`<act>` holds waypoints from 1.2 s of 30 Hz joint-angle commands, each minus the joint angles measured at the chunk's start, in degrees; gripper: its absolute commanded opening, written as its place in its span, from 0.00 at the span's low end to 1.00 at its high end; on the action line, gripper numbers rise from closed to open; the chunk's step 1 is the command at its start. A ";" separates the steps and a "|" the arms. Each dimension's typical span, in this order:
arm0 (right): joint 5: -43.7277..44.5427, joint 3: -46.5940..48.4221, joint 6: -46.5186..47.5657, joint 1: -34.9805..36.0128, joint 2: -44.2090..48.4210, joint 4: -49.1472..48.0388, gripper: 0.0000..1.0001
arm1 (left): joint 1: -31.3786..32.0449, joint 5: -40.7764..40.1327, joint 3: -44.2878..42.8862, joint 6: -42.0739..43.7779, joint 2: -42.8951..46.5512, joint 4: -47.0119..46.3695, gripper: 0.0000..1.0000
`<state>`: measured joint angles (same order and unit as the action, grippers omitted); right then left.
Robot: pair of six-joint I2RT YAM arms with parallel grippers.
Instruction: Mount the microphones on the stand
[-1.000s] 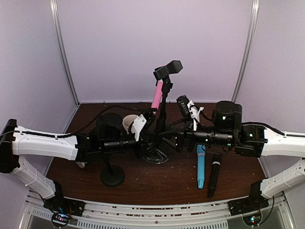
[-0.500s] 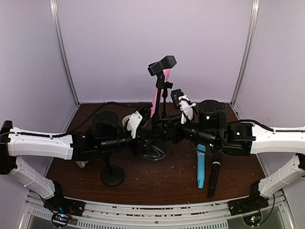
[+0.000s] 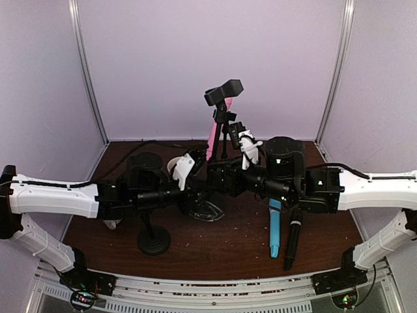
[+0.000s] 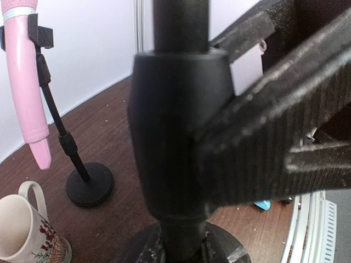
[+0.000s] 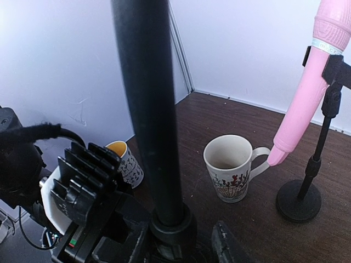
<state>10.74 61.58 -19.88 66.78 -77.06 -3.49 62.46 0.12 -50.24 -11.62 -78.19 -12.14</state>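
The black stand's pole, topped by an empty clip, rises mid-table. My left gripper is shut on the pole just below its thick collar, one ribbed finger of my right gripper against the collar. From the right, my right gripper straddles the same pole higher up, open, with a gap at its right finger. The pink microphone hangs clipped in a second thin stand behind. The light blue microphone and the black microphone lie side by side at the front right.
A white flowered mug stands near the pink microphone's round base. A second patterned mug with a yellow inside sits by the left wall. Another small stand stands front left. Walls close the back and sides.
My right arm has swung left to the stand and its jaws have narrowed around the pole. The stand's top has shifted slightly left. The left gripper has kept its hold.
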 commanded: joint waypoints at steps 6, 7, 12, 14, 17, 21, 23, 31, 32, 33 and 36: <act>-0.55 1.24 -0.51 -0.32 -0.98 -2.46 0.39 | 0.52 2.23 -0.43 0.61 2.43 -6.05 0.00; -0.87 1.06 -0.49 -0.46 -1.04 -2.77 0.37 | 0.57 2.35 -0.47 0.65 2.43 -5.97 0.00; -1.48 -0.01 -0.64 -0.65 -0.78 -4.23 0.03 | 0.56 1.99 -0.06 0.45 2.60 -5.97 0.00; -1.41 -0.45 -0.84 -0.63 -0.40 -4.86 0.00 | 0.56 0.97 0.05 0.08 2.46 -5.85 0.02; -1.47 -0.88 -0.86 -0.66 0.28 -5.80 0.00 | 0.56 -0.75 -0.20 -0.04 1.37 -5.49 0.35; -1.44 -1.34 -0.44 -0.61 1.13 -6.69 0.00 | 0.56 -2.39 -0.72 0.25 -1.21 -6.23 0.45; -1.24 -1.45 -0.34 -0.64 1.50 -6.72 0.00 | 0.56 -2.42 -1.41 0.56 -2.38 -6.23 0.45; -1.23 -2.65 -0.87 -0.61 2.72 -7.41 0.00 | 0.49 -2.31 -1.81 0.83 -4.34 -7.82 0.38; -1.40 -2.70 -0.86 -0.60 2.71 -7.41 0.00 | 0.48 -2.17 -2.06 0.91 -4.60 -7.89 0.38; -1.61 -2.83 -0.87 -0.68 2.68 -7.37 0.00 | 0.47 -1.82 -2.32 1.13 -4.79 -7.90 0.36; -3.56 -2.89 -0.39 -0.76 2.53 -7.53 0.00 | 0.39 -0.27 -3.08 2.47 -5.06 -7.98 0.18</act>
<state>8.99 58.54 -19.94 66.39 -76.73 -5.98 62.76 -1.02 -50.54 -11.09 -82.41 -16.23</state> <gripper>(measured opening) 0.205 0.254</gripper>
